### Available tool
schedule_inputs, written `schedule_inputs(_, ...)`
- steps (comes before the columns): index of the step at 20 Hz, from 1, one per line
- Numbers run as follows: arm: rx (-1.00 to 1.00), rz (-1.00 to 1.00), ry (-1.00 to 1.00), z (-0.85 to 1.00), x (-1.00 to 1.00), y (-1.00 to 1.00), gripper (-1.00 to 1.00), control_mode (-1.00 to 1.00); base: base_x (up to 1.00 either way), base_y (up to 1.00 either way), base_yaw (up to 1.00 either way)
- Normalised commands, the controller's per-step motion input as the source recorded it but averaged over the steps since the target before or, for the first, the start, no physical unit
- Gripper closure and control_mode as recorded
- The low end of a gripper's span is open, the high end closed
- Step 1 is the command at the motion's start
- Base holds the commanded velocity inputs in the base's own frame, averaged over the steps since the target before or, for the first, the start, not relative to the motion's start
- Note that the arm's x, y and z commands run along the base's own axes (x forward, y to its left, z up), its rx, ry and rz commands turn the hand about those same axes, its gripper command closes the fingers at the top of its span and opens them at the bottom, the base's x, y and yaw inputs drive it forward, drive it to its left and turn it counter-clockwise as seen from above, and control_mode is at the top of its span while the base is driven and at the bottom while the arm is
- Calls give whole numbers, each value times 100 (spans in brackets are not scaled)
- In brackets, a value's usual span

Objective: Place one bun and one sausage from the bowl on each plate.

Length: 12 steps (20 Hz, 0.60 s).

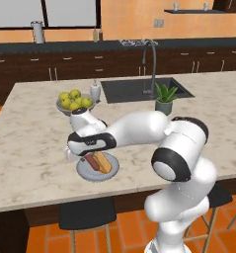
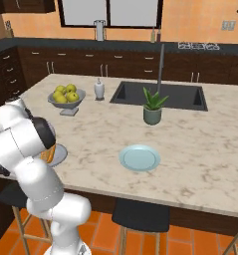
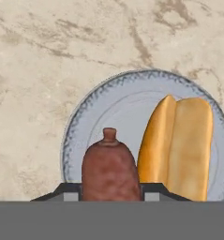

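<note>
Near the front edge of the marble counter (image 1: 35,163) the grey plate (image 1: 85,172) is placed, with free surface seen to its left and behind it. On this plate a bun (image 3: 183,145) is laid, and beside it a sausage (image 3: 109,171), which is clamped between the fingers of the gripper (image 3: 109,190). Further right the pale blue plate (image 2: 139,158) is set, well apart, with nothing on it. Yellow fruit is held by a grey footed bowl (image 1: 66,108).
</note>
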Motion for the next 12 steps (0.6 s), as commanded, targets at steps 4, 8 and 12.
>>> schedule_inputs(4,-12,-4,4,-33,26,5,100,-100,0,0,0)
schedule_inputs(8,-4,-1,1,-11,15,0,-100,-100,0,0,0)
schedule_inputs(12,-1,0,0,-12,1,0,-100,-100,0,0,0)
